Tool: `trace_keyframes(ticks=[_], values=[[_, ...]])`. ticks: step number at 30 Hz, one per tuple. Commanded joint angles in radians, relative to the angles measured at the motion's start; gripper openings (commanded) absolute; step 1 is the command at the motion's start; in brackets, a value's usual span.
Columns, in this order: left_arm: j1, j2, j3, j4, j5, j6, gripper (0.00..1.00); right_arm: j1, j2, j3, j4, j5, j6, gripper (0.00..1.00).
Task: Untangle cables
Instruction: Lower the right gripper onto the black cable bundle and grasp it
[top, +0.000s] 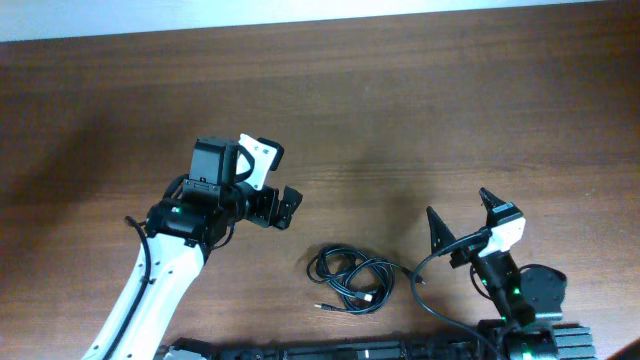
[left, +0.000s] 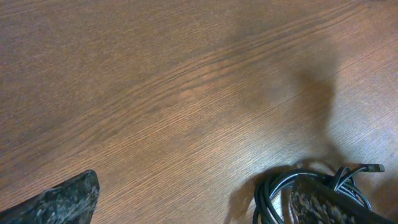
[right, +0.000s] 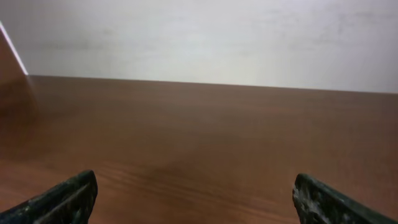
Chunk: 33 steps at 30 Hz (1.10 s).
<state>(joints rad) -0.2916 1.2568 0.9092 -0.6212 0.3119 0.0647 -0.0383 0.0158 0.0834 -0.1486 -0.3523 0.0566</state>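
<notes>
The cables (top: 350, 275) lie in a small loose bundle on the table (top: 400, 100), near its front edge, between my two arms. From overhead I cannot tell how many cords are in it or how the loops cross; they are too thin and dark. One plug (top: 320, 307) sticks out at the lower left of the bundle.

In my left wrist view the bundle sits in the bottom right corner, cut off by the frame's lower edge. My own right-hand finger (left: 323, 202) stands in front of it and hides its middle. Another plug end (left: 373, 168) pokes out to the right.

My left gripper (top: 280, 208) hangs above and to the left of the bundle, apart from it, fingers spread wide with nothing between them. My right gripper (top: 463, 215) is off to the bundle's right, fingers also spread wide and holding nothing; its camera looks across bare wood to a pale wall (right: 217, 37).

The thick arm wire (top: 425, 270) of my right arm curves close beside the bundle; whether it touches I cannot tell.
</notes>
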Motion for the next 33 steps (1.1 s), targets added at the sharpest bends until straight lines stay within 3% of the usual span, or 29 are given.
trace_keyframes(ticks=[1, 11, 17, 22, 28, 33], values=[[-0.003, 0.003, 0.022, 0.0, 0.015, 0.019, 0.99, 0.004, 0.032, 0.139, -0.048, -0.031, 0.0, 0.99], [-0.003, 0.003, 0.022, -0.004, 0.015, 0.019, 0.99, 0.005, 0.465, 0.555, -0.428, -0.047, -0.133, 0.99], [-0.003, 0.003, 0.022, -0.004, 0.015, 0.019, 0.99, 0.005, 0.726, 0.742, -0.644, -0.217, -0.27, 0.99], [-0.003, 0.003, 0.022, -0.008, 0.014, 0.02, 0.99, 0.006, 0.89, 0.811, -0.736, -0.254, -0.309, 0.99], [-0.002, 0.003, 0.022, -0.011, -0.01, 0.02, 0.99, 0.008, 1.02, 0.817, -0.829, -0.36, -0.498, 0.99], [-0.002, 0.003, 0.022, -0.008, -0.082, 0.019, 0.99, 0.096, 1.095, 0.817, -0.822, -0.38, -0.505, 0.99]])
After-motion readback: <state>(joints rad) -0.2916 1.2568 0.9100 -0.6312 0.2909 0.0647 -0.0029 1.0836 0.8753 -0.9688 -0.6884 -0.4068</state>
